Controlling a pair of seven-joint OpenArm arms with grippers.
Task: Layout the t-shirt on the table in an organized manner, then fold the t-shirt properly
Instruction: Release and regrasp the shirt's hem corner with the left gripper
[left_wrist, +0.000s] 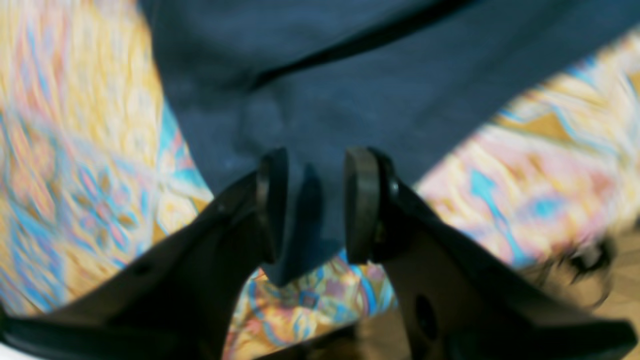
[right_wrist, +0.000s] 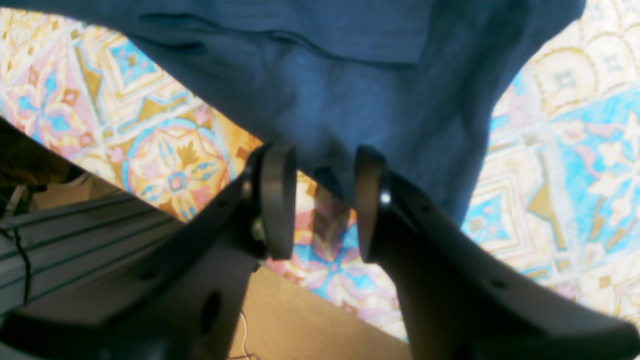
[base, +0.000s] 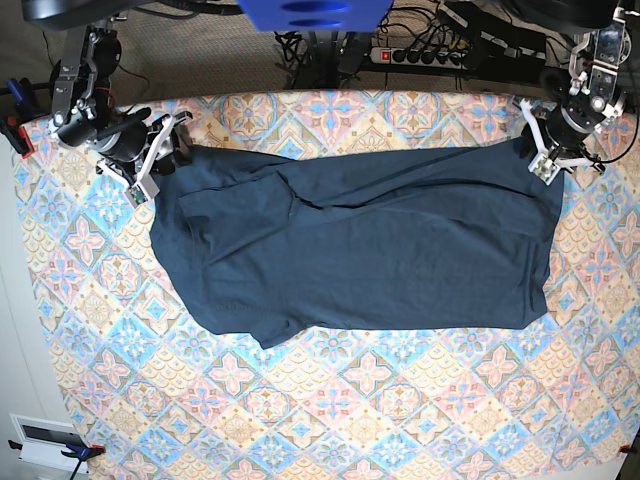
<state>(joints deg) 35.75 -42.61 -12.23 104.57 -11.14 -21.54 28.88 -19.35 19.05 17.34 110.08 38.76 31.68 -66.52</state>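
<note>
Tabletop (base: 330, 420): patterned cloth lying bare along the near edge.
T-shirt (base: 370, 250): dark navy, lying spread flat across the tabletop's middle and far half, one sleeve folded over at the near-left corner.
Left pincer (left_wrist: 315, 205): sitting at the far right corner of the t-shirt, jaws standing apart, a fabric tip lying loose between them.
Right pincer (right_wrist: 320, 200): sitting at the far left corner, jaws standing apart, fabric edge reaching into the gap, unclamped.

Even bright light, left wrist view motion-blurred, base sharp
</note>
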